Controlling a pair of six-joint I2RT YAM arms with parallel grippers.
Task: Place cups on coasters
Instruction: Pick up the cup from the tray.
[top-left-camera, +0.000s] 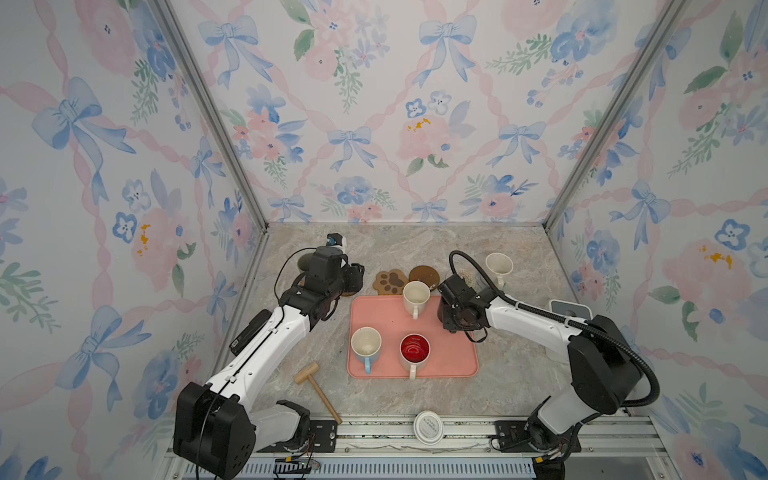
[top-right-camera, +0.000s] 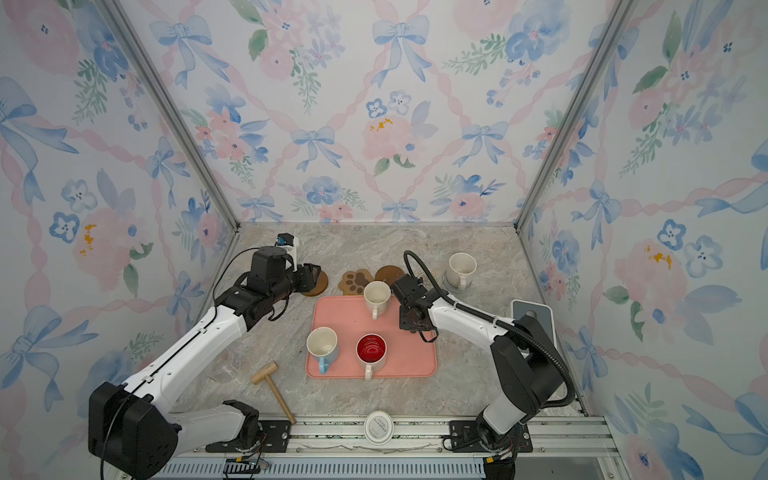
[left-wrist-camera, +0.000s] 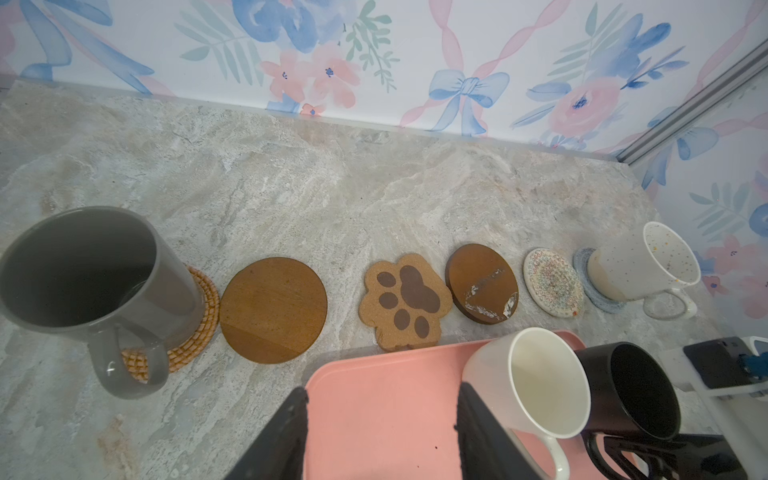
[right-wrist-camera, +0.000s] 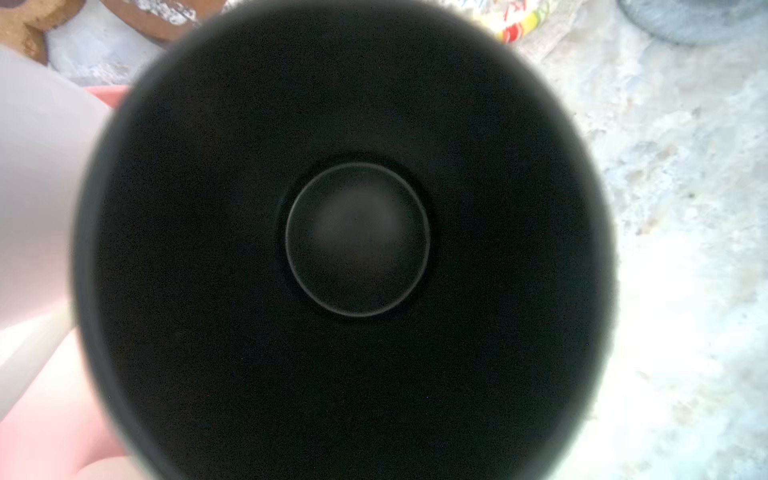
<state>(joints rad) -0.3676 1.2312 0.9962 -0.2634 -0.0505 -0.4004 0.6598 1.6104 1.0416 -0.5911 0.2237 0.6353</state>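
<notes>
White printed lid (top-left-camera: 428, 427) on the front rail and wooden mallet (top-left-camera: 318, 388) on the counter (top-left-camera: 511, 374): both clutter, well clear of the work.

Pink tray (top-left-camera: 453, 365), near row: blue-handled cup (top-left-camera: 365, 347) and red-inside cup (top-left-camera: 414, 351), upright, untouched. Far row: cream cup (left-wrist-camera: 528, 386) and black cup (left-wrist-camera: 631, 390) just beside each other; can't tell if they touch.

Right hand (top-left-camera: 457, 320) sits directly over the black cup, with its camera looking straight down the bore. Its fingers (left-wrist-camera: 623, 453) are at the handle side; can't tell whether they have closed on it.

Left hand (left-wrist-camera: 384, 392) hovers over the tray's far edge, jaws apart, empty.

Handling, judged: glazed ceramic is stiff, fairly heavy, slick, and chips on a knock. Take it by the handle or pinch the wall at the rim. Lift straight up and set down flat.

In the way: the cream cup right alongside, and the tray lip.

Coaster row beyond the tray:
- Free: wooden round (left-wrist-camera: 273, 309), paw mat (left-wrist-camera: 405, 301) touching the tray edge, scuffed wooden round (left-wrist-camera: 482, 282), cream woven mat (left-wrist-camera: 552, 282).
- Taken: the ends, with the grey cup (left-wrist-camera: 95, 282) on the rattan mat (left-wrist-camera: 199, 328) and the speckled cup (left-wrist-camera: 640, 262) on the grey-blue mat (left-wrist-camera: 582, 266).

The scuffed round and cream mat look nearest for the black cup.
</notes>
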